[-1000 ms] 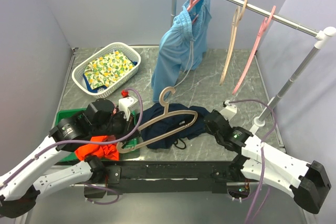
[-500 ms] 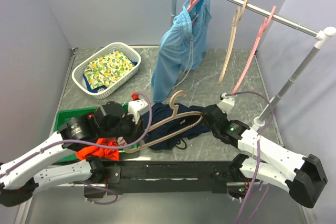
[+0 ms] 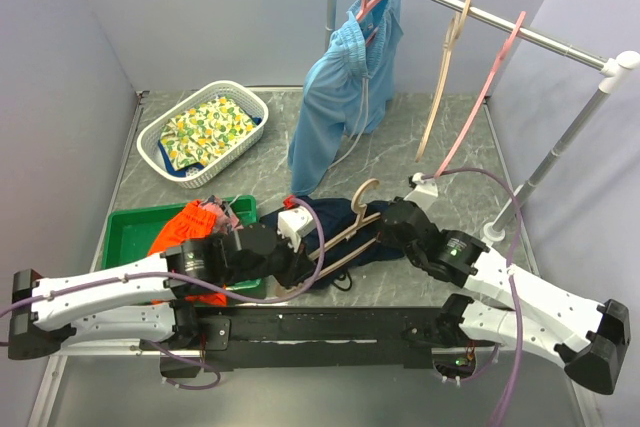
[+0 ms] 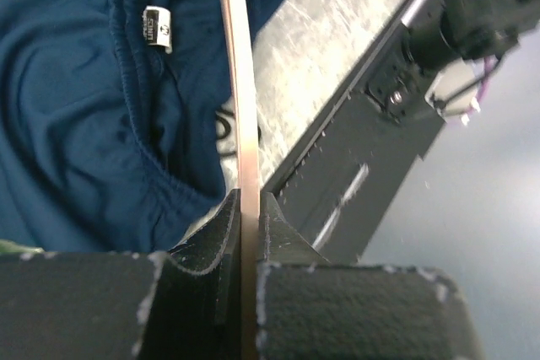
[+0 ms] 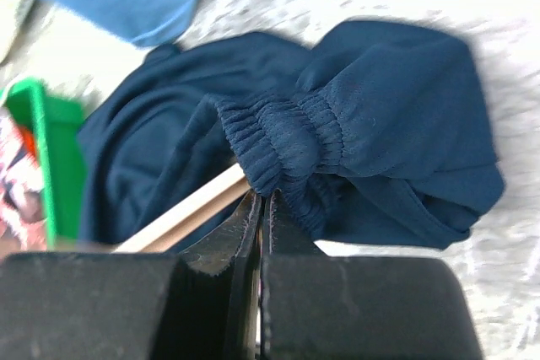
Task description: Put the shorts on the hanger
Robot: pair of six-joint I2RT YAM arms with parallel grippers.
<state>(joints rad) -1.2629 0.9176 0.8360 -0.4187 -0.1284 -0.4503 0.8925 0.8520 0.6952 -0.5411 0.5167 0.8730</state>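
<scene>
The dark navy shorts (image 3: 350,257) lie crumpled on the table's near middle, largely under both arms. The beige hanger (image 3: 345,229) slants across them with its hook toward the back. My left gripper (image 3: 288,272) is shut on the hanger's lower bar; in the left wrist view that bar (image 4: 240,99) runs straight out between the jaws (image 4: 250,208), over the shorts (image 4: 76,124). My right gripper (image 3: 380,237) is shut on the elastic waistband of the shorts (image 5: 380,124), its tips (image 5: 263,201) beside the hanger bar (image 5: 181,212).
A green tray (image 3: 125,232) at the near left holds an orange garment (image 3: 185,227). A white basket (image 3: 250,107) of patterned cloth stands behind it. The rail (image 3: 540,37) at the back right carries light blue shorts (image 3: 345,87), a beige hanger (image 3: 445,87) and a pink hanger (image 3: 485,97).
My left arm has swung the hanger right, over the shorts. My right gripper has moved in toward the shorts and closed on the waistband.
</scene>
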